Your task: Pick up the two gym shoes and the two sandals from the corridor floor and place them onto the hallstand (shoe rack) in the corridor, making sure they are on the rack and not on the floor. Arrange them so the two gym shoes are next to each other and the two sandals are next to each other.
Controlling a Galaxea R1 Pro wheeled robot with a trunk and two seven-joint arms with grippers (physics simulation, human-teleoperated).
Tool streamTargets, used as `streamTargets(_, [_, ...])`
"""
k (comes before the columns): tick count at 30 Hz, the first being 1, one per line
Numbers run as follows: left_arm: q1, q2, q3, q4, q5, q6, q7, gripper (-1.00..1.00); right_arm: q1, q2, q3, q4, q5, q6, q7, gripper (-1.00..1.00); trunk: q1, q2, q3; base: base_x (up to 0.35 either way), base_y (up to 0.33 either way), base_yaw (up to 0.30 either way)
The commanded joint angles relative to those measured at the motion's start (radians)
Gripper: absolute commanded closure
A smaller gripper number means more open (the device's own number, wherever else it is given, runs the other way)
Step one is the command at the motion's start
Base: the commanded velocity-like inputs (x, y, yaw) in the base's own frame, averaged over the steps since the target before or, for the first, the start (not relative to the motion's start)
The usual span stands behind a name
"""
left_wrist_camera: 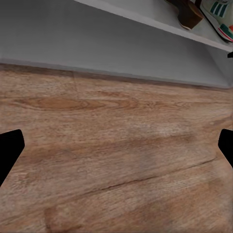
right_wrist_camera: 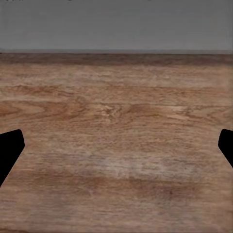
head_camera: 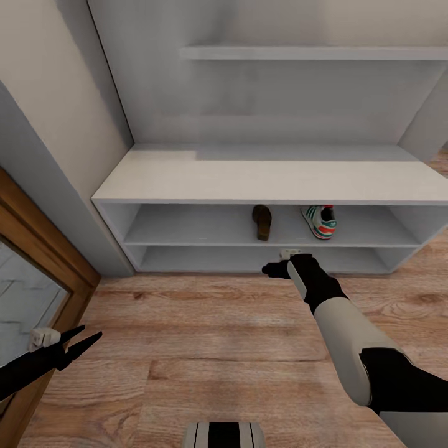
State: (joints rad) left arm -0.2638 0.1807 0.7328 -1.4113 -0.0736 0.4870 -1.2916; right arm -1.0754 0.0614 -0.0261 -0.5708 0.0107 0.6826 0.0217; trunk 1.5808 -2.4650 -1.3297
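Head view has the pale grey-white hallstand point(head_camera: 205, 180) holding, on the upper of its two low shelves, one dark brown leather sandal point(head_camera: 262, 221) and, well apart to its right, one cream-white gym shoe with green stripes point(head_camera: 320, 221). Both grippers hang empty over the light brown wood-plank corridor floor point(head_camera: 205, 348): left gripper point(head_camera: 86, 341) with fingers spread, right gripper point(head_camera: 269, 269) just before the rack, its fingers wide apart in its wrist view
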Motion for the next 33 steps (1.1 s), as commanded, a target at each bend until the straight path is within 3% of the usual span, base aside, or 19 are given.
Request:
streamTargets(1, [0.0,0.0,0.0,0.0,0.0,0.0,0.0,-1.0,0.0,0.0,0.0,0.0,0.0,-0.001,0.0,-1.0,0.0,0.0,0.0,-0.001,0.0,0.0])
streamTargets(7, [0.0,0.0,0.0,0.0,-0.001,0.0,0.002,-1.0,0.0,-0.001,0.0,-0.002,-0.001,-0.023,0.002,-1.0,0.0,0.0,0.0,0.0,0.0,0.0])
streamTargets(12, [0.0,-0.001,0.0,0.0,-0.003,0.0,0.006,-1.0,0.0,-0.001,0.0,-0.003,-0.001,-0.117,0.004,-1.0,0.0,0.0,0.0,0.0,0.0,0.0])
streamTargets(13, [-0.001,-0.001,0.0,0.001,-0.007,0.0,0.008,-1.0,0.006,-0.002,0.0,-0.003,0.001,-0.202,0.003,-1.0,0.0,0.0,0.0,0.0,0.0,0.0])
streamTargets(17, [-0.001,-0.001,0.0,0.001,-0.011,0.0,0.011,-1.0,0.015,-0.002,0.0,0.002,0.0,-0.301,0.003,-1.0,0.0,0.0,0.0,0.0,0.0,0.0])
streamTargets(18, [-0.003,-0.001,0.008,0.009,-0.015,-0.022,0.066,-1.0,0.069,-0.007,0.0,0.36,-0.006,-0.653,0.004,-1.0,0.0,0.0,0.0,0.0,0.0,0.0])
streamTargets(21, [-0.003,-0.002,0.006,0.009,-0.015,-0.042,0.18,-1.0,0.075,-0.009,0.0,0.531,-0.01,-0.851,0.004,-1.0,0.0,0.0,0.0,0.012,-0.012,0.0])
streamTargets(26, [-0.003,-0.004,0.003,0.01,-0.009,-0.048,0.316,-1.0,0.141,-0.009,0.0,0.595,-0.012,-1.044,0.002,-1.0,0.0,0.0,0.0,0.079,-0.085,0.0])
streamTargets(28, [-0.003,-0.005,0.003,0.01,-0.008,-0.049,0.346,-1.0,0.161,-0.009,0.0,0.604,-0.012,-1.074,0.001,-1.0,0.0,0.0,0.0,0.129,-0.166,0.0])
streamTargets(29, [-0.002,-0.005,0.003,0.011,-0.007,-0.05,0.367,-1.0,0.201,-0.01,0.0,0.609,-0.012,-1.096,-0.003,-1.0,0.0,0.0,0.0,0.147,-0.246,0.0])
streamTargets(33, [-0.002,-0.005,0.003,0.012,-0.006,-0.051,0.375,-1.0,0.225,-0.01,-0.001,0.612,-0.013,-1.103,-0.004,-1.0,0.0,0.0,0.0,0.151,-0.262,0.0])
